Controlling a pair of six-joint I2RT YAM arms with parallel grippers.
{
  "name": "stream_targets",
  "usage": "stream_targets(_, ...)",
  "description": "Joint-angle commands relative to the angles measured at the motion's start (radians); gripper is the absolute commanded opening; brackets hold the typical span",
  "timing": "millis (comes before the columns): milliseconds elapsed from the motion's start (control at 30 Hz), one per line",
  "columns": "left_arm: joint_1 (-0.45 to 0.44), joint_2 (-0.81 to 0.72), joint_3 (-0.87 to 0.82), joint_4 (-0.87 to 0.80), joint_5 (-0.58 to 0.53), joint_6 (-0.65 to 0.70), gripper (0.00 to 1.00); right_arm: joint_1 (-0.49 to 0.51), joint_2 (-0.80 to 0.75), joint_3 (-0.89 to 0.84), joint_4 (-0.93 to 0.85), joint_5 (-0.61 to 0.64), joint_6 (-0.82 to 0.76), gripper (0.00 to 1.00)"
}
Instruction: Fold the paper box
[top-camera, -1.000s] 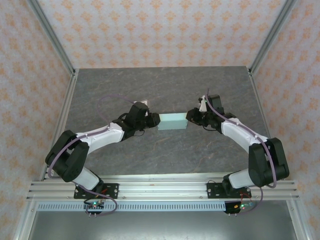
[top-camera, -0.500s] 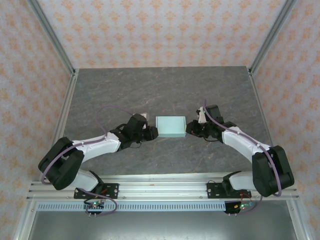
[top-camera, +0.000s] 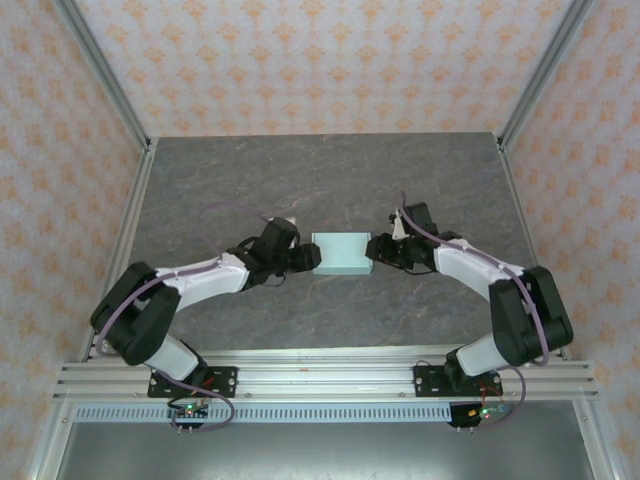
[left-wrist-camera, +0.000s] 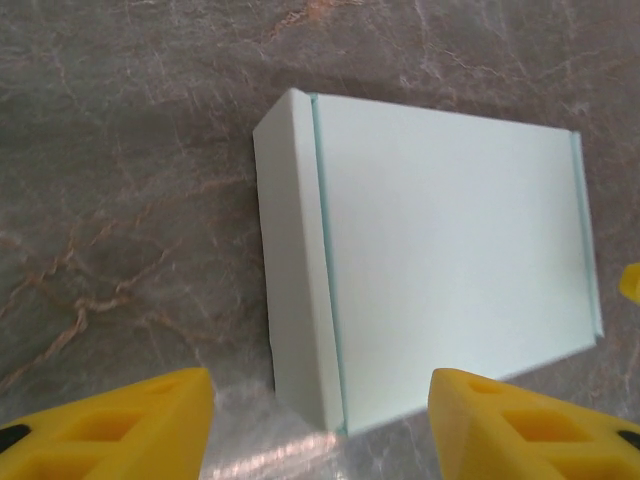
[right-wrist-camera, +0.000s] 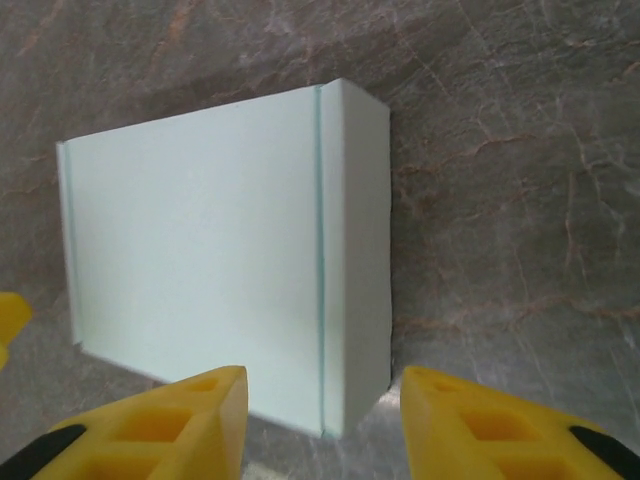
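Note:
The paper box (top-camera: 341, 254) is a closed, pale mint-blue rectangular box lying flat on the grey marble table (top-camera: 330, 170), midway between the two arms. My left gripper (top-camera: 308, 258) is at its left end and my right gripper (top-camera: 374, 250) at its right end. In the left wrist view the box (left-wrist-camera: 450, 260) lies just ahead of my open left gripper (left-wrist-camera: 320, 400), whose yellow fingers (left-wrist-camera: 150, 420) touch nothing. The right wrist view has the box (right-wrist-camera: 200, 250) ahead of my open right gripper (right-wrist-camera: 322, 400), with one corner reaching the gap between the tips.
Aluminium posts (top-camera: 100, 75) and patterned walls close in the table on three sides. A metal rail (top-camera: 320, 380) carrying the arm bases runs along the near edge. Bare table stretches behind the box (top-camera: 330, 170) and in front of it (top-camera: 340, 310).
A second ago both grippers were closed on the box's ends. The box has since come to lie flat, both grippers have opened and let go, and the left arm has shifted slightly.

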Motion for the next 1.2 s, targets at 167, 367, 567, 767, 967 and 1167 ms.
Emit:
stream_targets(167,0.012,0.143,0.112,0.04,0.049,0.001,0.59,0.008,0.108,0.077,0.098,-0.015,0.026,0.41)
stream_targets(367,0.048,0.214,0.179,0.037,0.069,0.011,0.57,0.007,0.18,0.14,0.141,-0.024,0.063,0.34)
stream_targets(567,0.102,0.304,0.286,-0.017,0.047,0.044,0.57,0.008,0.288,0.275,0.132,0.043,0.065,0.34)
stream_targets(767,0.17,0.39,0.419,-0.101,-0.008,0.111,0.58,0.009,0.42,0.452,0.074,0.14,0.04,0.35)
stream_targets(967,0.189,0.273,0.402,-0.098,-0.126,0.203,0.66,0.007,0.364,0.51,0.007,0.252,-0.055,0.44)
stream_targets(1167,0.199,0.023,0.223,-0.012,-0.309,0.31,0.71,0.009,0.125,0.426,-0.047,0.488,-0.193,0.58)
